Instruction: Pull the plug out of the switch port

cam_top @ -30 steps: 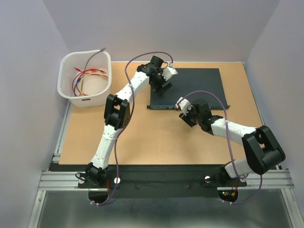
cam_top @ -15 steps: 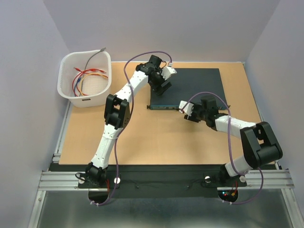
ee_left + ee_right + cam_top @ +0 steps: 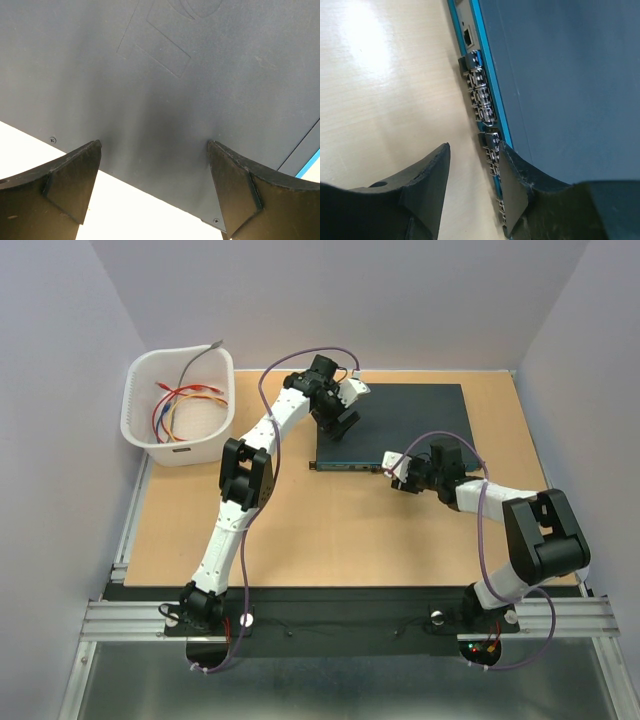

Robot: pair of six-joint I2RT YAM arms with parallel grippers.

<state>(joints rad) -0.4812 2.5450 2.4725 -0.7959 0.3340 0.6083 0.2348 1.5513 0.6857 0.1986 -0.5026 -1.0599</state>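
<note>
The switch (image 3: 410,420) is a flat dark box lying at the back of the table. My left gripper (image 3: 347,412) hangs open over its left end. In the left wrist view the dark top (image 3: 175,75) fills the frame and nothing is between the wide-spread fingers of my left gripper (image 3: 154,147). My right gripper (image 3: 400,472) sits at the switch's front face. Its jaws (image 3: 475,147) stand open and empty, one finger (image 3: 512,175) against the teal face (image 3: 481,55) and its row of sockets (image 3: 484,102), the other over the table. The plug cannot be made out in any view.
A white plastic basket (image 3: 200,445) holding loose red, orange and grey cables (image 3: 185,400) stands at the back left. The wooden table (image 3: 330,530) spreads in front of the switch. Grey walls close in the sides and back.
My right arm has turned its gripper and moved it slightly farther back, still alongside the switch's front face. The left gripper has hardly moved.
</note>
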